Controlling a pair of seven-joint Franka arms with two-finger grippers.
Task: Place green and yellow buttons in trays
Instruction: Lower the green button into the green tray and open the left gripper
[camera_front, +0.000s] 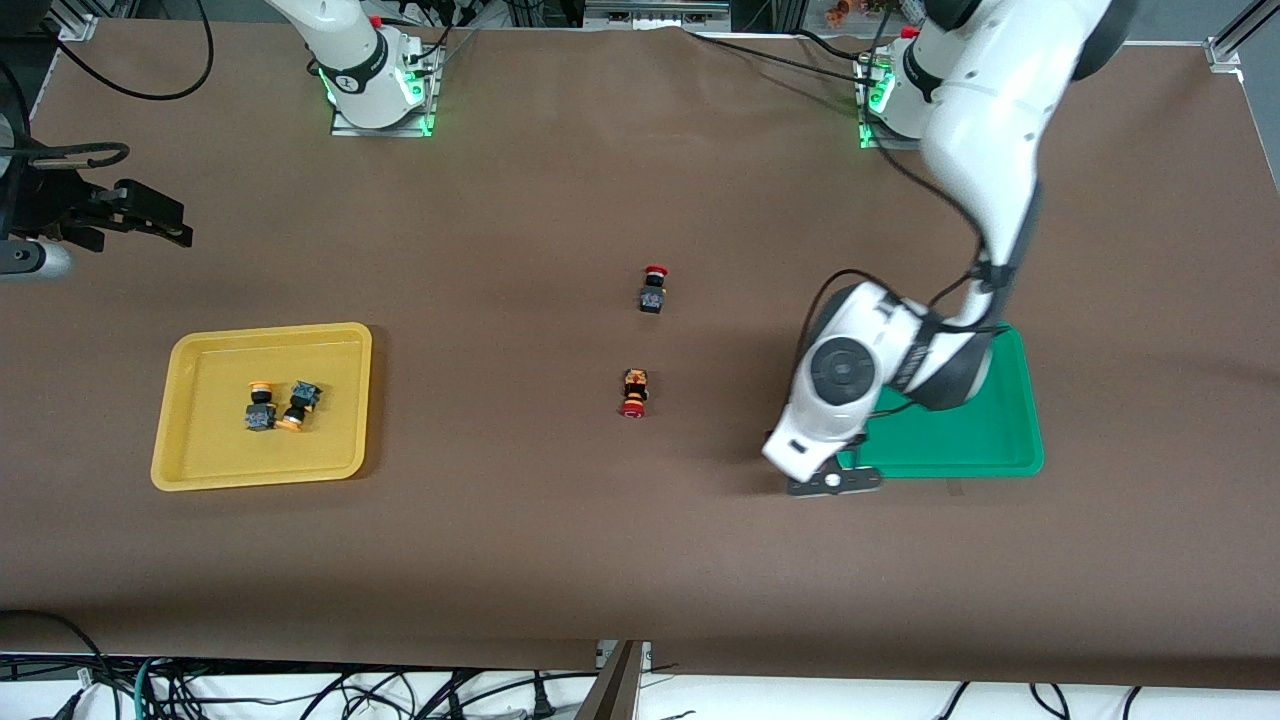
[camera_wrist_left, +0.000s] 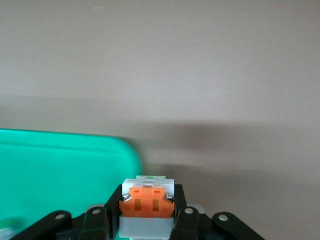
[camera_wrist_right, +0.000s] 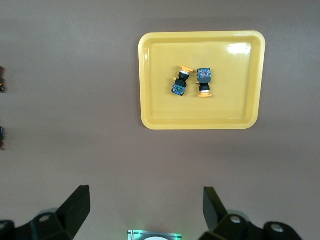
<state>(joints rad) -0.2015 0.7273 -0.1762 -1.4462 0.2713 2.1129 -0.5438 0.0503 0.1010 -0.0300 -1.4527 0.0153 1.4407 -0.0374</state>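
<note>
My left gripper (camera_front: 835, 481) is shut on a white-grey button with an orange block (camera_wrist_left: 147, 205). It holds it low over the corner of the green tray (camera_front: 985, 440) nearest the front camera, toward the right arm's end. The tray's rim shows in the left wrist view (camera_wrist_left: 65, 170). The left arm hides much of the green tray in the front view. Two yellow-capped buttons (camera_front: 260, 405) (camera_front: 298, 403) lie in the yellow tray (camera_front: 200, 470); both (camera_wrist_right: 181, 82) (camera_wrist_right: 204, 81) also show in the right wrist view. My right gripper (camera_wrist_right: 147, 210) is open and empty, waiting high up at the right arm's end (camera_front: 150, 218).
Two red-capped black switches lie on the brown table mid-way between the trays, one (camera_front: 653, 290) farther from the front camera than the other (camera_front: 634, 392). The arm bases (camera_front: 375, 75) (camera_front: 890, 95) stand along the table's edge farthest from the front camera.
</note>
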